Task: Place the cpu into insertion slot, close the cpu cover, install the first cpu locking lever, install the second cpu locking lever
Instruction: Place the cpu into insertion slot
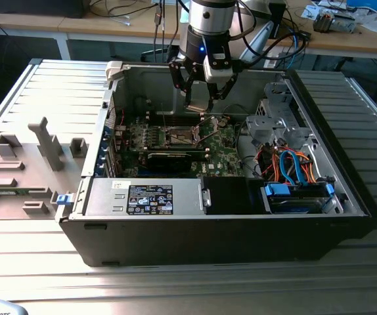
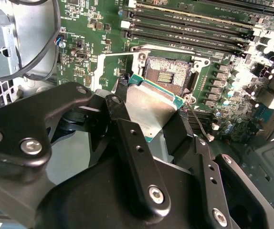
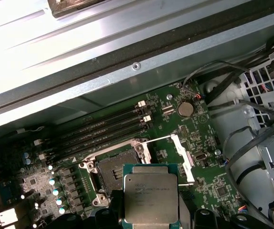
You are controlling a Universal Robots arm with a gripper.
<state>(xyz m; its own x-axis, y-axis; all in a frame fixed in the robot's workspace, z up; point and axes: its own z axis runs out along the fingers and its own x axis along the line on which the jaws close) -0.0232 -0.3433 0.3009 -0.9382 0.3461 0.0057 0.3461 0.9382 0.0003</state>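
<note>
Spanning the exterior view from left to right: grey fixture blocks (image 1: 44, 147) outside the open computer case (image 1: 208, 239); the green motherboard (image 1: 224, 157) carrying the insertion slot (image 1: 178, 136), uncovered and empty; the gripper (image 1: 201, 98) hovering above the board, fingers clamped on opposite edges of the cpu (image 3: 150, 198), metal top toward the wrist cameras. The slot lies below the chip and slightly toward the exterior view's left, apart from it. A cabled drive cage (image 1: 287, 131) stands at right.

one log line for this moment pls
gripper: shut on cpu | cpu: near insertion slot, not seated | cpu cover: open
</note>
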